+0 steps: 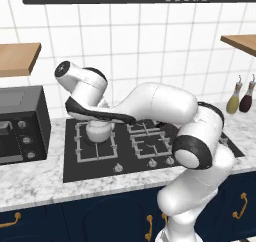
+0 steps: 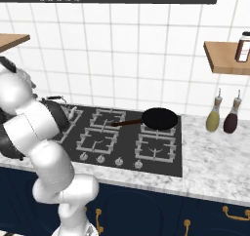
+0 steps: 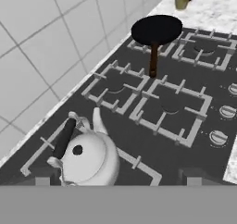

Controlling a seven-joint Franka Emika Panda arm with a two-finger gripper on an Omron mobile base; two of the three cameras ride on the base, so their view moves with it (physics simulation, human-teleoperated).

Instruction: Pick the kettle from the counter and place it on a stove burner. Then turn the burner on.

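Observation:
The silvery-white kettle (image 1: 98,131) (image 3: 89,159) stands upright on the stove burner's square grate (image 1: 83,149) (image 3: 139,163) at the left end of the black cooktop. Its black handle arches over the lid and its spout points right, toward the other burners. My gripper (image 3: 115,177) is open just above it, and in the hand view the two fingertips (image 3: 194,176) stand wide apart. Nothing is held. In the left base view the hand and forearm cover the top of the kettle. The marble counter (image 1: 35,182) runs around the cooktop.
A black frying pan (image 2: 158,118) (image 3: 156,29) sits on a rear right burner, handle pointing left. Knobs (image 1: 118,168) (image 2: 100,158) (image 3: 217,137) line the cooktop's front edge. A dark oven box (image 1: 20,123) stands to the left. Two bottles (image 2: 213,118) stand at the right.

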